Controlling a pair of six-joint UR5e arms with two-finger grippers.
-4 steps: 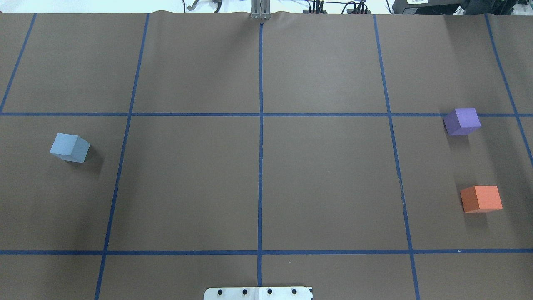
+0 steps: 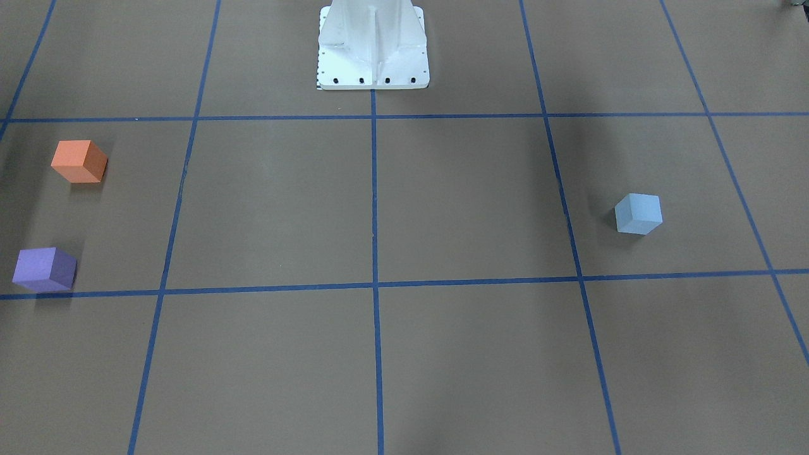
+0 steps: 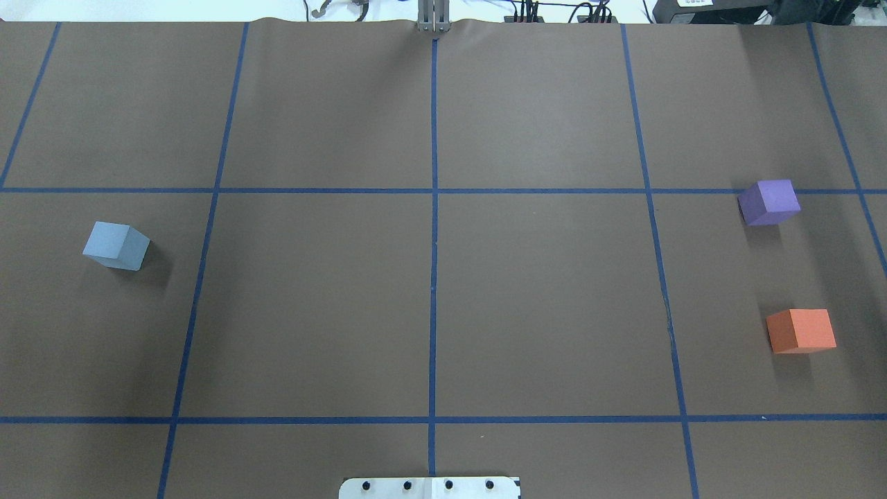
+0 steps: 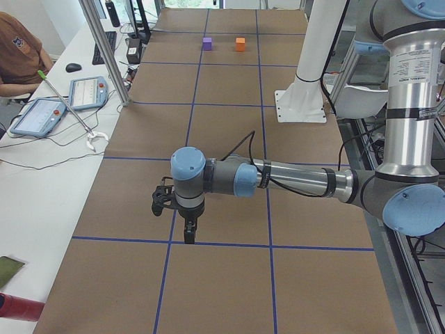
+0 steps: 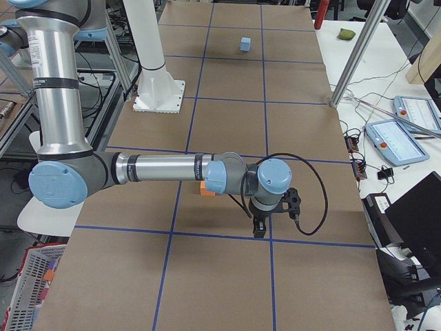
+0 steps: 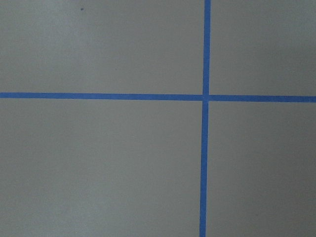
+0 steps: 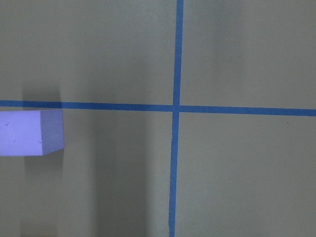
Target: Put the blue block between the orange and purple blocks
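Across the brown paper-covered bench (image 3: 540, 298), gridded with blue tape (image 3: 433, 277), neither arm shows from overhead or from the front. Only the white base plate (image 3: 429, 487) appears there, cut off by the frame edge.

Each gripping end is visible from the bench ends alone. The left end effector (image 4: 188, 236) points down from high above the table, and the right end effector (image 5: 260, 231) does likewise. From those angles I cannot tell whether either is released or clenched.

The orange foam cube (image 3: 801, 330) is mostly hidden behind the right forearm in the right-end view. The purple foam cube (image 3: 768, 202), just beside a tape line, is cut off at the edge of the right wrist camera's view. The left wrist camera shows only paper and a tape crossing.

The light blue foam cube (image 3: 116, 245) rests on the robot's left side, well apart from the other two, and the gap between them is unfilled.

Against the overhead view half a second ago, all three cubes lie where they were.
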